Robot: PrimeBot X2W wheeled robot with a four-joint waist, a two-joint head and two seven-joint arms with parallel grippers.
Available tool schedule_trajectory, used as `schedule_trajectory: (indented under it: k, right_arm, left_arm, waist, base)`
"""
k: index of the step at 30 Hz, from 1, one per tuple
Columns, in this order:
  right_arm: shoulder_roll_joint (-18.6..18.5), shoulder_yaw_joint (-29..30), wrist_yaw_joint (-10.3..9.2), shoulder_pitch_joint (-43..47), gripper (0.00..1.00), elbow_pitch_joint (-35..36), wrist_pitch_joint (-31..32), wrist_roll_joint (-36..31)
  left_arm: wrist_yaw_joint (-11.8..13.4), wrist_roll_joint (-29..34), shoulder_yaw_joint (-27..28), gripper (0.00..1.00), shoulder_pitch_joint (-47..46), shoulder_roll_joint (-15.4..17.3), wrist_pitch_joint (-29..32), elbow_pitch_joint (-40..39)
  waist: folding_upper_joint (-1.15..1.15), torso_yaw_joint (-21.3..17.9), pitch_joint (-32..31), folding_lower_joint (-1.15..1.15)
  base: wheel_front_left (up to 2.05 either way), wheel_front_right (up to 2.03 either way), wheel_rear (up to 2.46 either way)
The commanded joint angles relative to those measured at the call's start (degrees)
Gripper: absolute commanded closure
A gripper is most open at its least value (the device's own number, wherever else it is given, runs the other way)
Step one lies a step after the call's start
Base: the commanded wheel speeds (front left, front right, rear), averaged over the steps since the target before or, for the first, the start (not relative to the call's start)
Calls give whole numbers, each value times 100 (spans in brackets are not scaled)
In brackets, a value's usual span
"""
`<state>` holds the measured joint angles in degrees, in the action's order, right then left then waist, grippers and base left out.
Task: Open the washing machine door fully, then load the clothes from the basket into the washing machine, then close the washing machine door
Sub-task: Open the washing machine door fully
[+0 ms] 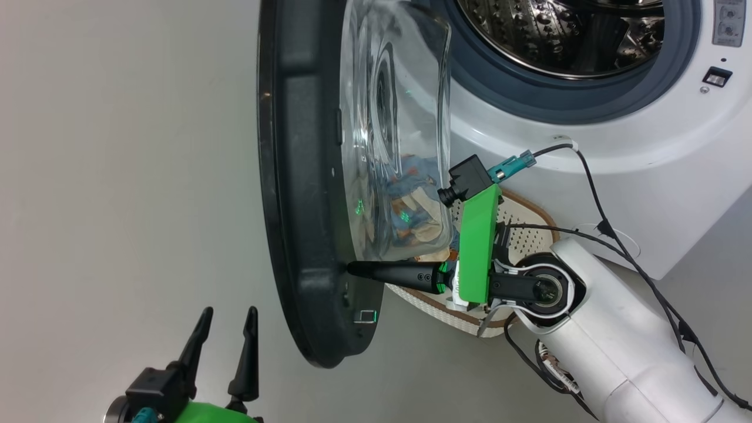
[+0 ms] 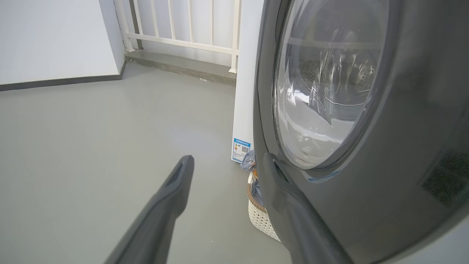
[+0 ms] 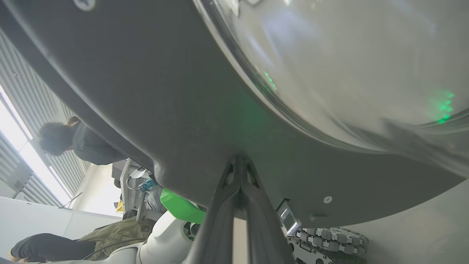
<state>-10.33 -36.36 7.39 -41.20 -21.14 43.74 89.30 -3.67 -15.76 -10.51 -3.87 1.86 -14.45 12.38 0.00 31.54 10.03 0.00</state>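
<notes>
The washing machine door (image 1: 299,176) stands swung open, edge-on in the head view, its glass bowl (image 1: 393,117) bulging toward the white washing machine (image 1: 587,141) and steel drum (image 1: 558,29). My right gripper (image 1: 352,269) is shut, its joined fingertips (image 3: 240,163) pressed against the door's inner black rim (image 3: 146,91) below the glass. My left gripper (image 1: 228,317) is open at the lower left, outside the door. In the left wrist view, one finger (image 2: 278,183) of that gripper (image 2: 227,159) lies close to the door's outer face (image 2: 384,190). The basket (image 1: 529,235) sits behind the door. The clothes (image 1: 411,205) show through the glass.
Grey floor (image 2: 110,128) spreads to the left of the door, up to a white railing (image 2: 183,33) and wall. The basket (image 2: 262,220) and blue energy sticker (image 2: 240,149) sit by the machine's side. A person (image 3: 73,143) stands behind me. Black cables (image 1: 617,235) hang along my right forearm.
</notes>
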Motion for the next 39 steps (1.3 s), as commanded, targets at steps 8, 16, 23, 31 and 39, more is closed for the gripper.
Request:
schedule_trajectory:
  k: [8,16,23,31,39]
  right_arm:
    - [45,27,10,191,65,106,-330,-39]
    - [-250,126,10,625,0,102,-683,-64]
    - [-614,174,10,1036,0,106,-1083,-206]
    - [-1116,205,10,1553,0,113,-1853,-422]
    - [-1455,59,10,1944,0,-4,-2967,-744]
  left_arm:
    - [-9,82,244,0,-129,102,-55,-1]
    - [-92,184,325,0,-74,101,-55,95]
    - [-140,274,412,0,-27,101,-55,116]
    - [-188,352,539,0,52,101,-55,125]
    - [-213,380,631,0,107,101,-55,133]
  waist:
    - [0,-54,-198,0]
    - [0,-238,-384,0]
    - [0,-375,-483,0]
    - [0,-526,-569,0]
    - [0,-646,-604,0]
  base:
    - [0,0,0]
    - [0,0,0]
    - [0,0,0]
    - [0,0,0]
    - [0,0,0]
